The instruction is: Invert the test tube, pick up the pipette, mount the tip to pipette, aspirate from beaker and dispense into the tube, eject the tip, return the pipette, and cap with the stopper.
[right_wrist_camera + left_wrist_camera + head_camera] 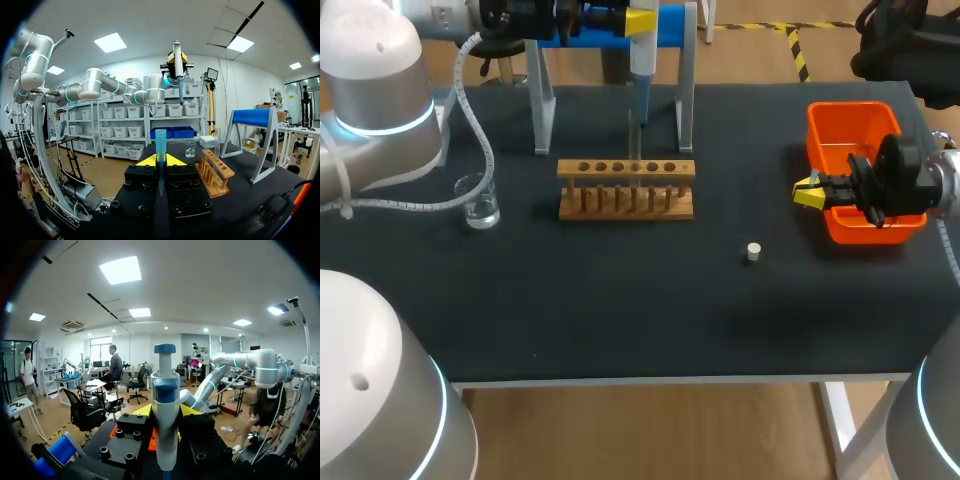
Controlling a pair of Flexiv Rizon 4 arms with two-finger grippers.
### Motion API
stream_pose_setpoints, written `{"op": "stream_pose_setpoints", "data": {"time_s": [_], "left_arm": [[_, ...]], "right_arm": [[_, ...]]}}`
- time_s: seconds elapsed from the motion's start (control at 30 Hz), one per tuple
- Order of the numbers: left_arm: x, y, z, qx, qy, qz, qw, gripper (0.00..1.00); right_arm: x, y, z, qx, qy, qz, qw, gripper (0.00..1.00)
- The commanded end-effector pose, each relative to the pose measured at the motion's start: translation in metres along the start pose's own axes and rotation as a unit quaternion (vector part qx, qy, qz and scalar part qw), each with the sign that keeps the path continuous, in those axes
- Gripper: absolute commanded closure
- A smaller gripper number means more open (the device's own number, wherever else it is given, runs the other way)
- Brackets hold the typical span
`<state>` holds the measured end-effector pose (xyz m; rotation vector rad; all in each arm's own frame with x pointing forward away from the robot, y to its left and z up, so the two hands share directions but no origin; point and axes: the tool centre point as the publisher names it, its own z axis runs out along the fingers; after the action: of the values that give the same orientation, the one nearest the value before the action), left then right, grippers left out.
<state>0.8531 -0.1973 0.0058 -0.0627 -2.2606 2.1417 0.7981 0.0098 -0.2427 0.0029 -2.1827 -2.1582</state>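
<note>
My bench (620,320) is black on top with a pale edge along the near side. Toward its right edge the bin (840,115) is bright orange. The rack (626,170) near the far edge is tan wood with dark holes. The beaker (478,200) toward the left edge is clear glass, and the stopper (753,252) is off-white. The stand (670,25) has a blue bar on grey legs.

My left pincer (165,412) is black with yellow tips, and the pipette (165,390) is white with blue bands. My right pincer (160,161) is black and yellow too, and the pipette tip (160,142) is translucent pale blue. My left arm (370,70) is silver with a cyan ring.
</note>
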Motion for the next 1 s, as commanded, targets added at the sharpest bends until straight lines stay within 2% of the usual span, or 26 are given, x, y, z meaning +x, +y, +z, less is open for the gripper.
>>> {"op": "stream_pose_setpoints", "data": {"time_s": [0.03, 1.0], "left_arm": [[0.0024, -0.0004, 0.0016, -0.003, -0.005, 0.001, 1.000, 1.00], [0.0035, 0.0019, 0.0033, 0.005, -0.009, 0.007, 1.000, 1.00]], "right_arm": [[0.0008, 0.0003, -0.0005, 0.001, 0.000, 0.000, 1.000, 1.00], [0.0008, 0.0003, -0.0005, 0.001, 0.000, 0.000, 1.000, 1.00]]}}
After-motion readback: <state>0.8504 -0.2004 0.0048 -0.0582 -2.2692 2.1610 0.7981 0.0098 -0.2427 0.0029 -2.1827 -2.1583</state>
